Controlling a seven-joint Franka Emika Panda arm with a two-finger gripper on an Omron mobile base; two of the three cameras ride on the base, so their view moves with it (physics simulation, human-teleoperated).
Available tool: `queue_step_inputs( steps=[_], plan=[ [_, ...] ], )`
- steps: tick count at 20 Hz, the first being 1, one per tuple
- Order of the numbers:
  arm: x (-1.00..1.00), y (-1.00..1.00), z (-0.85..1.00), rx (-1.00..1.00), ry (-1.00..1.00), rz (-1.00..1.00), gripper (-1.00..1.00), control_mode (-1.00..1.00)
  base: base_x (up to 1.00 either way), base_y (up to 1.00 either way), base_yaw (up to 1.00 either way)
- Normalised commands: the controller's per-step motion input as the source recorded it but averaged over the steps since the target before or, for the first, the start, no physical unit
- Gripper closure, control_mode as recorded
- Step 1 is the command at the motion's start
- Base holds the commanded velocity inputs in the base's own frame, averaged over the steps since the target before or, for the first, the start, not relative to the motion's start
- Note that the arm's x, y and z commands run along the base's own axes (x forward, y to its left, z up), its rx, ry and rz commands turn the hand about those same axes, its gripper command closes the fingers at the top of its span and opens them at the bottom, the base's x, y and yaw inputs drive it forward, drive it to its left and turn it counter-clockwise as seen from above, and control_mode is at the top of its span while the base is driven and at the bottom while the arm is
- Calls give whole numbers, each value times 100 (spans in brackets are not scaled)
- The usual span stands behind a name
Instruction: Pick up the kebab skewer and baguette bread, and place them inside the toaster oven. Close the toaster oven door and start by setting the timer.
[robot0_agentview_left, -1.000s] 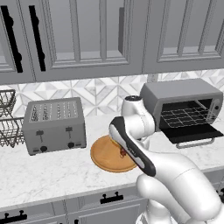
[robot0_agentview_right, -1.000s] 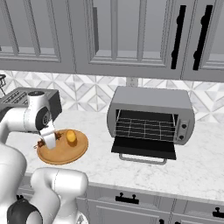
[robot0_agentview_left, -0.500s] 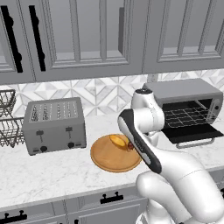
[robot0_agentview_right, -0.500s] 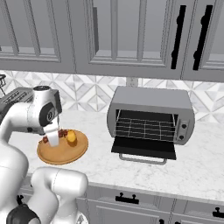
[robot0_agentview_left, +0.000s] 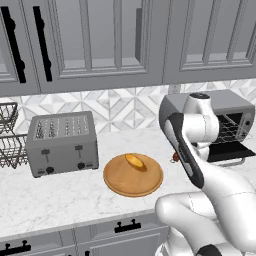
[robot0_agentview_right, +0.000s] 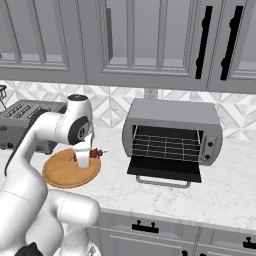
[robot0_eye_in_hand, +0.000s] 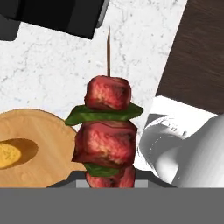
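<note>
Baguette bread (robot0_agentview_left: 135, 161) lies on the round board (robot0_agentview_left: 133, 174) (hand (robot0_agentview_right: 84, 161) clenched around the kebab skewer (robot0_eye_in_hand: 107, 131)).

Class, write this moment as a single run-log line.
hand: shut on red-and-green meat kebab skewer, lifted | orange-tan baguette bread: on round wooden board | grey toaster oven: door open

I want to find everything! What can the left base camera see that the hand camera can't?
Left base view: the slotted toaster and wire basket. Hand view: the kebab skewer up close, red chunks with green pieces, stick tip pointing away. Both: the round wooden board with the baguette bread lying on it, and the marble counter.
</note>
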Motion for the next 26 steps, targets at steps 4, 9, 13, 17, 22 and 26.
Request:
queue_step_inputs(
  steps=[4, 9, 13, 17, 22, 26],
  plan=[
    [0, -86, 11, 3, 0, -21, 100, -100, 0, 0, 0],
    [0, -79, 7, 2, 0, -22, 100, -100, 0, 0, 0],
    [3, -78, 8, 2, 0, -25, 100, -100, 0, 0, 0],
    [23, -86, 22, 4, 0, -20, 100, -100, 0, 0, 0],
    [28, -80, 28, 7, -7, -6, 100, -100, 0, 0, 0],
    [3, -55, 20, 1, -35, 3, 100, -100, 0, 0, 0]
  ],
)
